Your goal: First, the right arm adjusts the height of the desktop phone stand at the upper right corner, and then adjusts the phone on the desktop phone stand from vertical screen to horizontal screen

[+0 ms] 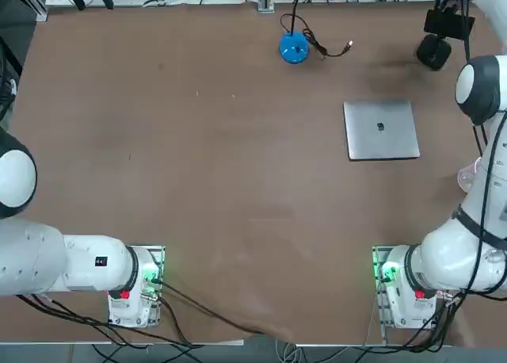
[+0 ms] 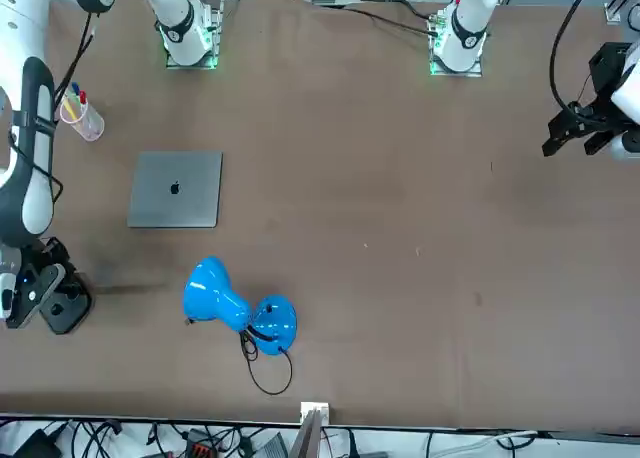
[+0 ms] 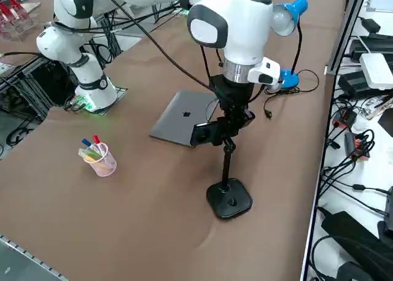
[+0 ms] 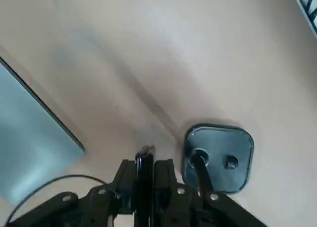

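The desktop phone stand (image 3: 228,198) stands just beyond the laptop (image 3: 182,124), toward the table's (image 3: 135,232) far-right corner.

A brown table (image 1: 198,181) carries everything. The silver laptop (image 1: 381,130) lies flat and closed in its right half. The blue lamp's round base (image 1: 294,49) sits near the far edge, a black cable (image 1: 325,46) curling on the surface beside it. The desktop phone stand (image 3: 229,198) rests its black base at the far right corner. A clear cup of pens (image 3: 101,158) stands near the right edge, a short way from the laptop.
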